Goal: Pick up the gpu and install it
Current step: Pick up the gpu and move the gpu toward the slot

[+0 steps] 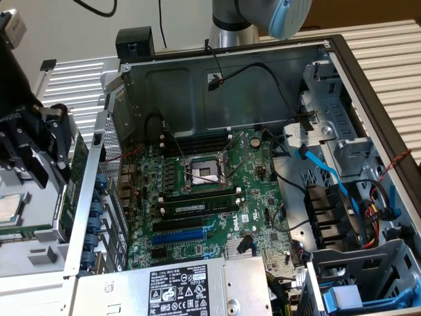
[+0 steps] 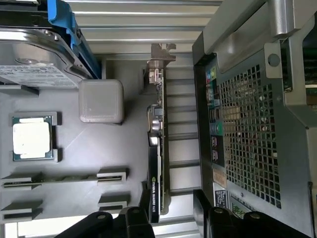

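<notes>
The gpu (image 2: 156,148) stands on its edge at the rim of a grey parts tray (image 2: 129,148), with its silver end bracket (image 2: 161,53) at the far end. My gripper (image 2: 173,214) is open, and its two black fingers (image 2: 143,210) straddle the card's near end without clamping it. In the exterior view my gripper (image 1: 51,148) hangs at the left, outside the computer case, with the gpu's green board (image 1: 77,164) edge-on beside it. The motherboard (image 1: 197,197) lies in the open case, and its blue expansion slot (image 1: 181,235) is bare.
The tray also holds a CPU (image 2: 32,139), a grey block (image 2: 101,101) and a hard drive in a blue caddy (image 2: 34,54). The case's perforated rear wall (image 2: 247,139) stands close beside the gpu. A power supply (image 1: 177,286) and loose cables (image 1: 316,164) crowd the case.
</notes>
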